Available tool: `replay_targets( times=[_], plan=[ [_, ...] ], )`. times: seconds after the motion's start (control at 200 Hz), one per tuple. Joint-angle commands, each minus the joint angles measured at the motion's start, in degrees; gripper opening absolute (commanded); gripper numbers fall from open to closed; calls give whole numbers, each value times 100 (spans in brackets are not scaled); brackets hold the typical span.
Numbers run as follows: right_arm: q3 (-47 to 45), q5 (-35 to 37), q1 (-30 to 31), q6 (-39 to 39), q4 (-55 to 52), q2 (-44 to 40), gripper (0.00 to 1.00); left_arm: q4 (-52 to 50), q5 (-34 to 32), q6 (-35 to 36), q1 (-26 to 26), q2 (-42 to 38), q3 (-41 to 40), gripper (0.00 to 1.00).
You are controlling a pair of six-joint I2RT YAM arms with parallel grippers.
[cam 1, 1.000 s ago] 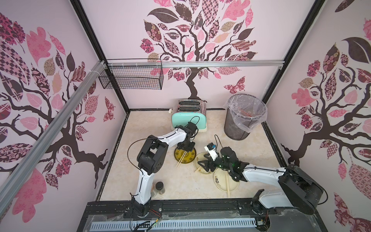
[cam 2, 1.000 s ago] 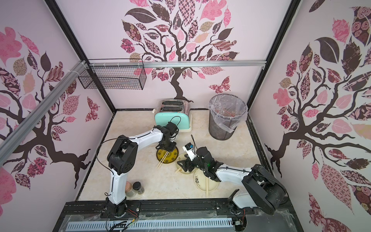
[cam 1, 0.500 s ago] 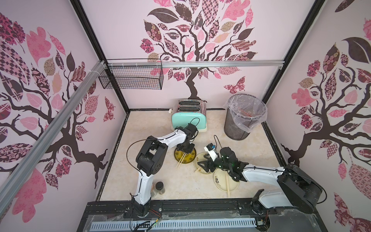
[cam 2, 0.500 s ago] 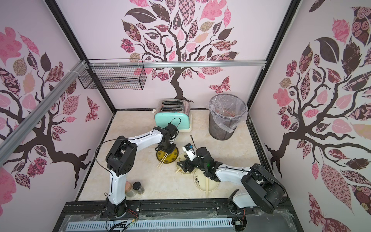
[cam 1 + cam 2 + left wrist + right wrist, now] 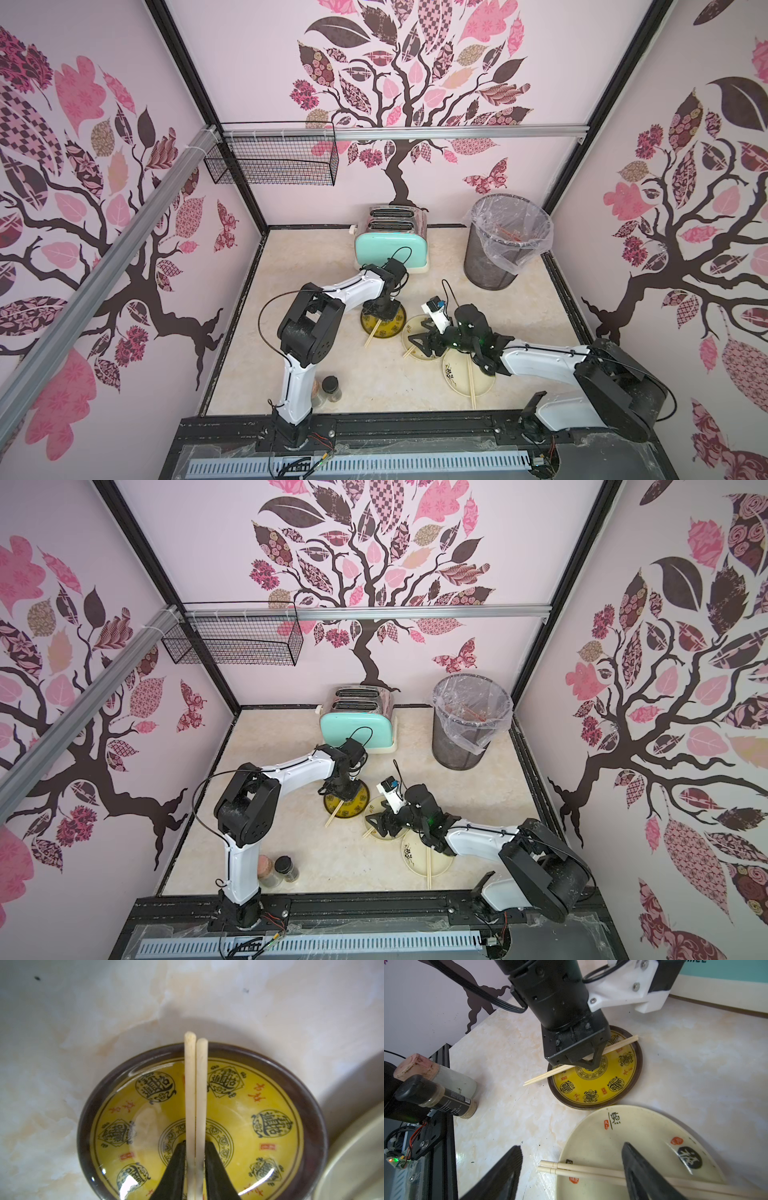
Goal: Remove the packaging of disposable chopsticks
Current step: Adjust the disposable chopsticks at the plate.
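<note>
Yellow plate on the counter has a bare pair of chopsticks across it, clenched between the left fingers. To its right, the right fingers hang spread wide above a cream plate bearing a second pair across its rim.

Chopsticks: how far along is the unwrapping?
Done: sleeves seem to lie in the bin; the yellow-plate pair looks bare. In hand: the left gripper has its jaws closed on that pair; the right gripper hangs open over the middle-plate pair. Left: whether that one and the front-plate pair are sleeve-free is unclear.
</note>
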Motion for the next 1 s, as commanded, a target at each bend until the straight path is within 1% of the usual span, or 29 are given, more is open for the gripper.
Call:
replay_targets(
  times=[0.0,0.25,0.34,0.47,0.745,0.995],
  plan=[
    [225,5,36,-82,-93,51,78,6,-12,-29,-35,-171,-45,16],
    [249,13,47,-92,-108,60,78,6,9,-33,-44,-137,-5,16],
    [241,11,46,-102,-119,59,78,14,8,-36,-44,-137,10,21],
    [250,9,59,-100,-119,67,78,12,7,-38,-46,-130,27,24],
    [253,13,62,-118,-127,86,78,-49,10,-20,-50,-172,90,25],
    [250,56,63,-144,-148,61,79,-76,70,-21,-60,-376,116,26]
  ],
)
